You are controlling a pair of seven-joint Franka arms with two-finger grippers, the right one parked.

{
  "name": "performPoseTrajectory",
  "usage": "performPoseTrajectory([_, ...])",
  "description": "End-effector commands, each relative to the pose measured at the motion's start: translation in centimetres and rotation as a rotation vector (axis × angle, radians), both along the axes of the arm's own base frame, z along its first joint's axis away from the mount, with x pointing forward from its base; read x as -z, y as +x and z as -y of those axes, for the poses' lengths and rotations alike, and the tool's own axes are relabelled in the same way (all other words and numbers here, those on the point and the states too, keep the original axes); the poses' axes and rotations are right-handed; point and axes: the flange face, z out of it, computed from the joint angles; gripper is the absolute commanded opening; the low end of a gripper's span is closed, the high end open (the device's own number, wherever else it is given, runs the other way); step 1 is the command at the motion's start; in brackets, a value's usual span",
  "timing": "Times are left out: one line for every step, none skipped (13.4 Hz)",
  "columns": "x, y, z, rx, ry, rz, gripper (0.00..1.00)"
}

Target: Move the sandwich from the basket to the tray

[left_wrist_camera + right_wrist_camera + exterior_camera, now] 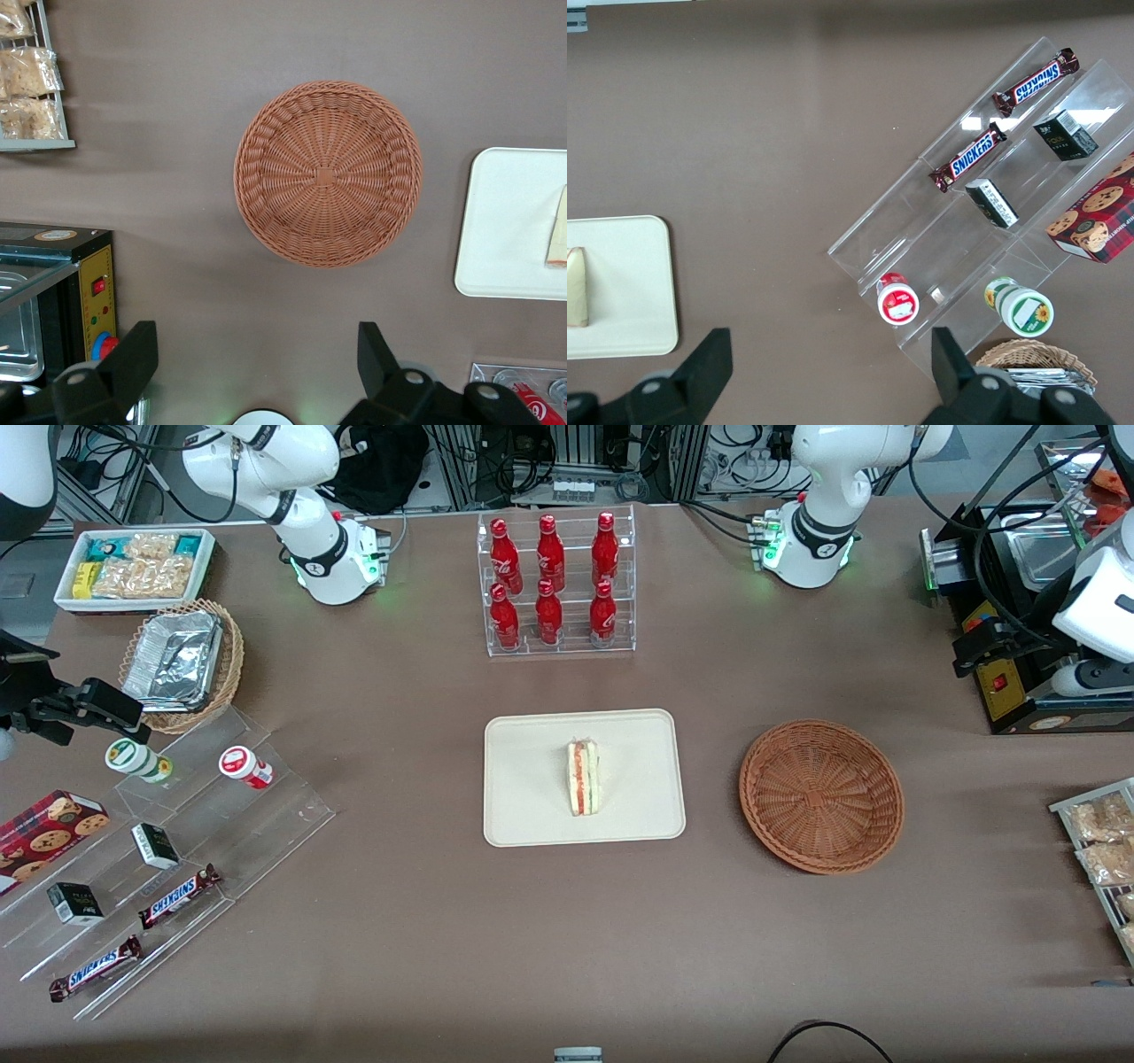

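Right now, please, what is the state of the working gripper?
Left gripper: open, holding nothing, raised above the table near the empty basket; the sandwich lies on the tray.

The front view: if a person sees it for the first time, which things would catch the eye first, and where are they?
Probably the sandwich, lying alone in the middle of the cream tray at the table's centre. Next, the clear rack of red bottles, farther from the camera than the tray, and the empty reddish-brown basket beside the tray toward the working arm's end. The gripper hangs open above the table near the basket, holding nothing.
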Motion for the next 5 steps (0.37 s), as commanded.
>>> performPoseTrajectory([-0.7,-0.58,-0.06,0.017,0.0,-0.003,1.0])
performPoseTrajectory([-0.78,-0.62,-0.05,0.017,0.0,-0.002,1.0])
performPoseTrajectory([-0.79,-0.61,-0.05,0.019,0.0,0.0,1.0])
performPoseTrajectory([-0.78,-0.63,0.03,0.019,0.0,-0.002,1.0])
performPoseTrajectory([-0.78,-0.63,0.11,0.022,0.0,-0.002,1.0])
